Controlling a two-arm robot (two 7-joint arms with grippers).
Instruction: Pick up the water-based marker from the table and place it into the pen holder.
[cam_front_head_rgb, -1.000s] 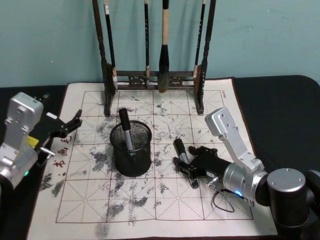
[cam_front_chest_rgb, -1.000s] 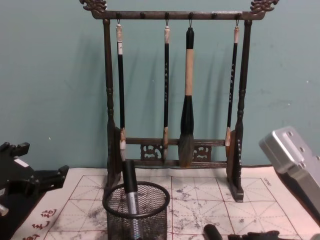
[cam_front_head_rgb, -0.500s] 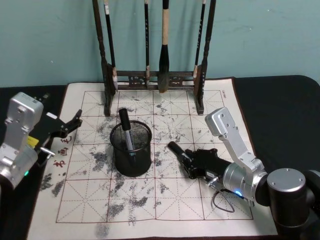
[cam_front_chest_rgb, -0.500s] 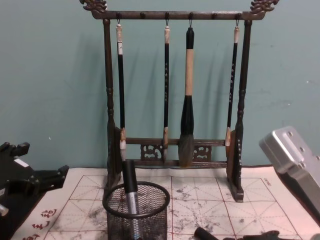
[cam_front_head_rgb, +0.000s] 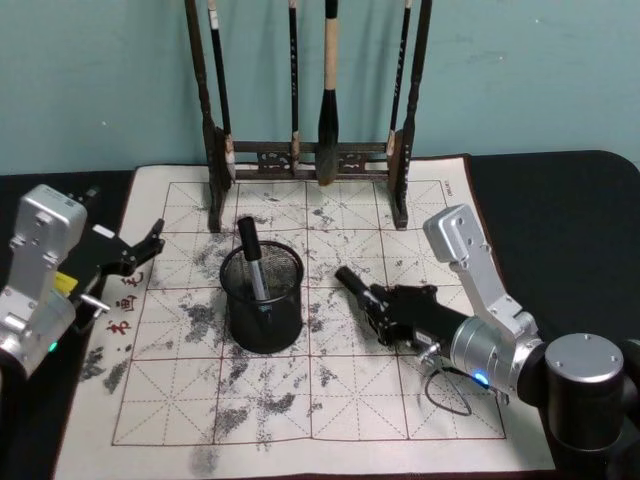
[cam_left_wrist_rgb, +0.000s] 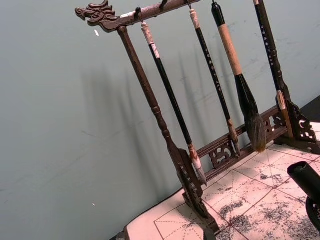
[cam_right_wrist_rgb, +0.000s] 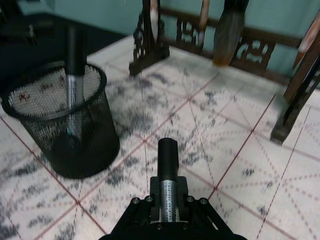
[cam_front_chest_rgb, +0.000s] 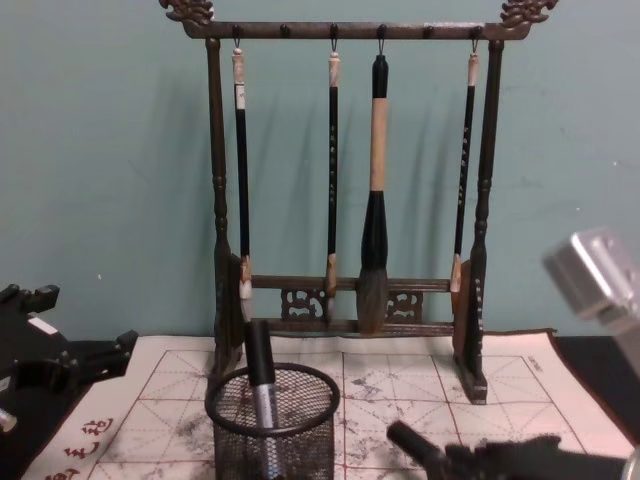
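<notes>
My right gripper (cam_front_head_rgb: 381, 309) is shut on a black water-based marker (cam_front_head_rgb: 356, 284), which it holds tilted above the ink-stained mat, cap end toward the pen holder (cam_front_head_rgb: 262, 300). In the right wrist view the marker (cam_right_wrist_rgb: 167, 167) sticks out from between the fingers, and the black mesh pen holder (cam_right_wrist_rgb: 64, 125) stands apart from it, off to one side. Another marker (cam_front_head_rgb: 250, 255) stands inside the holder. The chest view has the holder (cam_front_chest_rgb: 272, 425) in the low centre and the held marker's tip (cam_front_chest_rgb: 408, 438) just to its right. My left gripper (cam_front_head_rgb: 133, 256) rests open at the mat's left edge.
A tall dark wooden brush rack (cam_front_head_rgb: 310, 160) with several hanging brushes stands at the back of the mat (cam_front_head_rgb: 300, 400). A black tablecloth (cam_front_head_rgb: 560, 220) lies around the mat. There is bare mat in front of the holder and between it and the held marker.
My right gripper has lifted the marker off the mat and carried it up and slightly toward the pen holder, its cap end swinging left. The left arm has not moved.
</notes>
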